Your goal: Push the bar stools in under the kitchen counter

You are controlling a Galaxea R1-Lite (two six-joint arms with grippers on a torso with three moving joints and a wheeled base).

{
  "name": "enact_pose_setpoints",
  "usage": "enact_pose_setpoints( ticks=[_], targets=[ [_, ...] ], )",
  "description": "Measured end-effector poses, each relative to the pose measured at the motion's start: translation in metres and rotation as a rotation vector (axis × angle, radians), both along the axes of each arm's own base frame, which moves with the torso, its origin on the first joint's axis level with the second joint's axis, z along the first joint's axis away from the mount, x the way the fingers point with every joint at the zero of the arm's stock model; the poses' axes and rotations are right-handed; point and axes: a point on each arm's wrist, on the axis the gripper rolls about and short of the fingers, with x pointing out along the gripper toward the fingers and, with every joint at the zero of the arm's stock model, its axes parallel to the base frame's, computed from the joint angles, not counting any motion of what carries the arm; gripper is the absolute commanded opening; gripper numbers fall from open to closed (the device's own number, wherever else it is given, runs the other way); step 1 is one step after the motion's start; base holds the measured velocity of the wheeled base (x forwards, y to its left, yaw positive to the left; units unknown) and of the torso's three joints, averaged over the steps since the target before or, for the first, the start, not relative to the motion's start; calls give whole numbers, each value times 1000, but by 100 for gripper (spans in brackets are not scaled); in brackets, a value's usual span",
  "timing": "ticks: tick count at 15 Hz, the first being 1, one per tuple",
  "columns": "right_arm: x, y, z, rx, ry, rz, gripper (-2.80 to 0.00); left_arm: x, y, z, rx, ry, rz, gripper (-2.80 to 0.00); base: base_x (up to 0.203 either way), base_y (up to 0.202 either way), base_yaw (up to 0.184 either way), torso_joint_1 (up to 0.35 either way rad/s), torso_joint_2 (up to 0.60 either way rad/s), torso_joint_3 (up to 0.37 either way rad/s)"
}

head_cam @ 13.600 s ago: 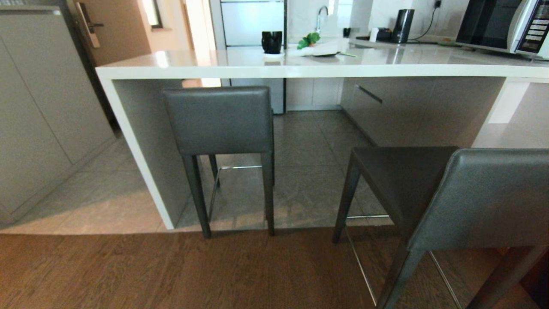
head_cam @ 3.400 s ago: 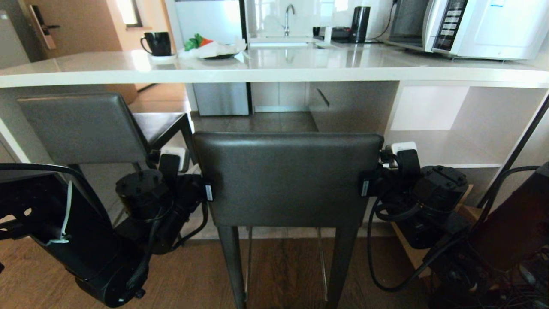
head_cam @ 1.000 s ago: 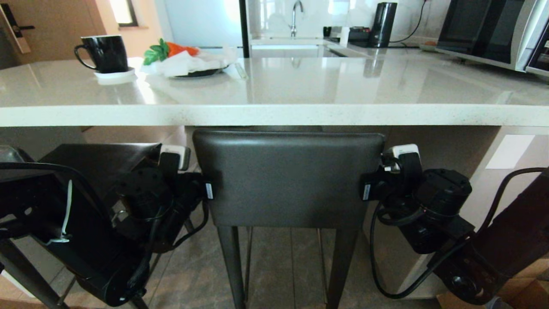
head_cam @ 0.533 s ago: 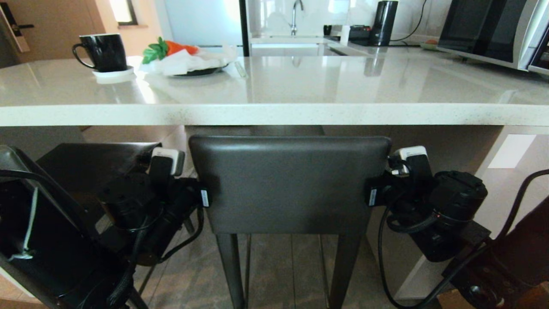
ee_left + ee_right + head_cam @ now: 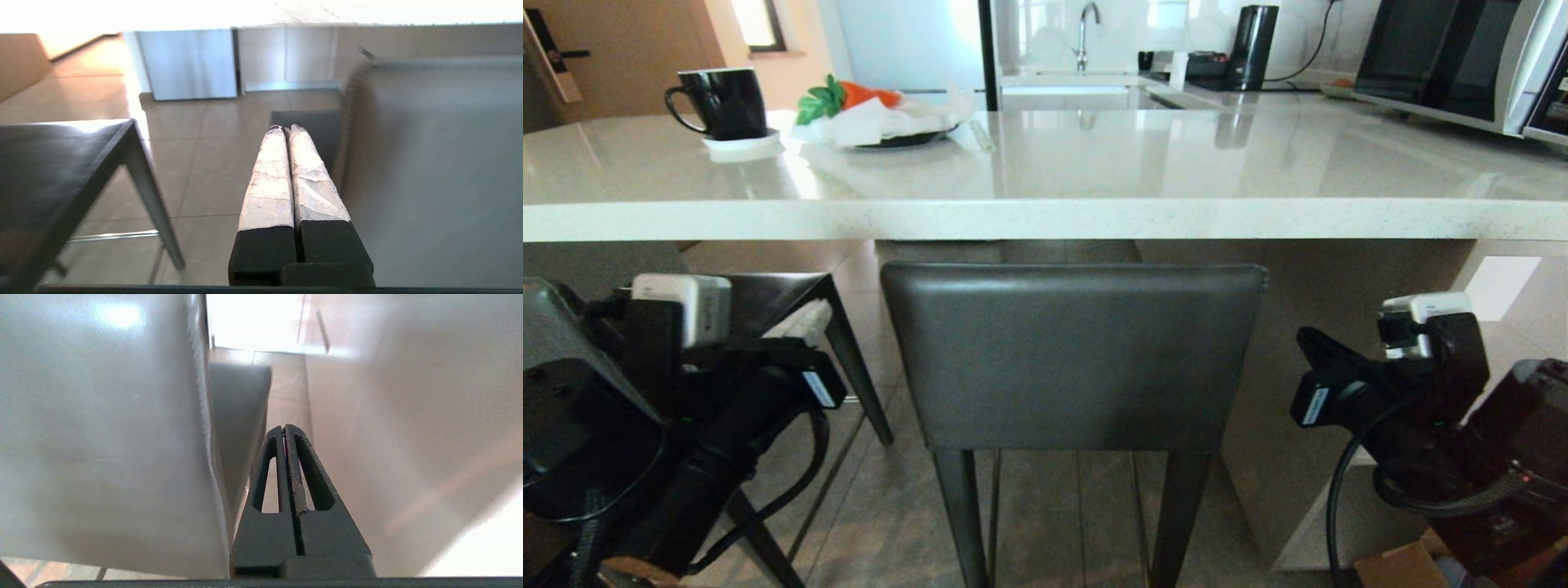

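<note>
With the middle stool (image 5: pixel 1072 355) tucked under the counter (image 5: pixel 1045 219), both grippers (image 5: pixel 287 131) (image 5: pixel 283 428) hang beside it, fingers pressed together, empty; the left stool (image 5: pixel 768 298) looks tucked too.

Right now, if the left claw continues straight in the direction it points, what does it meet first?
Probably nothing close. The shut left claw points past the left edge of the middle stool's backrest, into the gap beside the other stool's seat. Ahead lies open tiled floor under the counter; depth is unclear.
</note>
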Motion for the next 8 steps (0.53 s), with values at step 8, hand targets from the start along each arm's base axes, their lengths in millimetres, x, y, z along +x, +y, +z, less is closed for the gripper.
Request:
enact_pose_setpoints(
  ticks=[8],
  targets=[
    [-85, -61, 40, -15, -126, -135, -280, -81, 83, 19, -8, -184, 337, -280, 0, 0, 0, 0, 0, 0]
  ],
)
